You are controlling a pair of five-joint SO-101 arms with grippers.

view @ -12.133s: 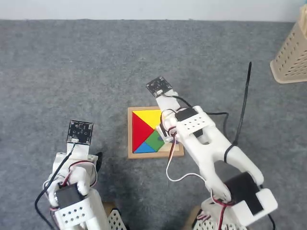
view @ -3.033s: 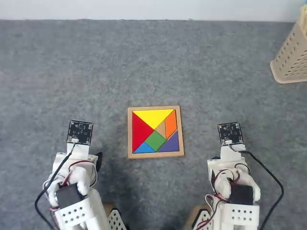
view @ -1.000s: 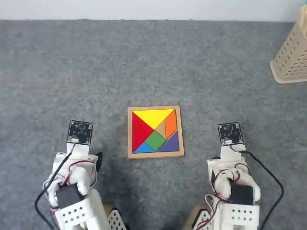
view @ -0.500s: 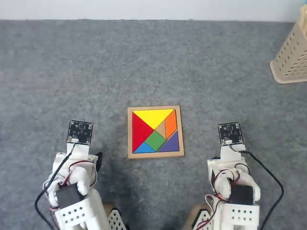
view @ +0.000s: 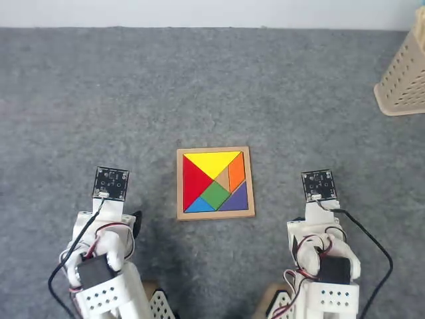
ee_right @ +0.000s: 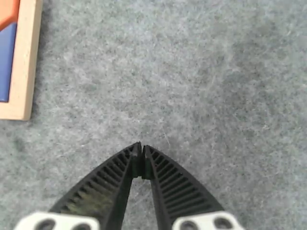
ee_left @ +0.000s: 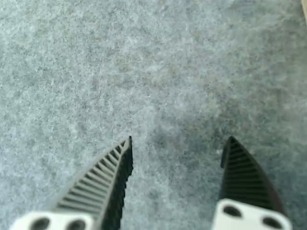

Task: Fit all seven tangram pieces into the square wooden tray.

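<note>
The square wooden tray (view: 216, 216) lies flat on the grey carpet (view: 133, 93), and everything else is placed from it. All seven pieces sit inside its rim: the yellow triangle (view: 212, 163) along the far edge, the red triangle (view: 192, 183) along the left edge, the green square (view: 215, 194) near the middle, the orange parallelogram (view: 237, 174) against the right edge, the tan triangle (view: 224, 178) tucked between yellow and orange, the blue triangle (view: 198, 205) and the purple triangle (view: 236, 198) along the near edge. They look flush, with no gap that I can make out, so I judge the task done.

The left gripper (ee_left: 180, 140) hangs over bare carpet on the tray's left, well apart from it, its jaws spread wide and empty. The right gripper (ee_right: 142, 146) hangs on the tray's right, near the near-right corner, its jaws pressed together on nothing.

The pieces look thin, light and stiff, probably painted wood (smooth faces, so likely slippery). Packed edge to edge, they offer no side to pinch; a nudge from above suits them better. The tray would be taken by its raised rim. A beige perforated basket (view: 405, 73) stands far beyond the tray's right corner.
</note>
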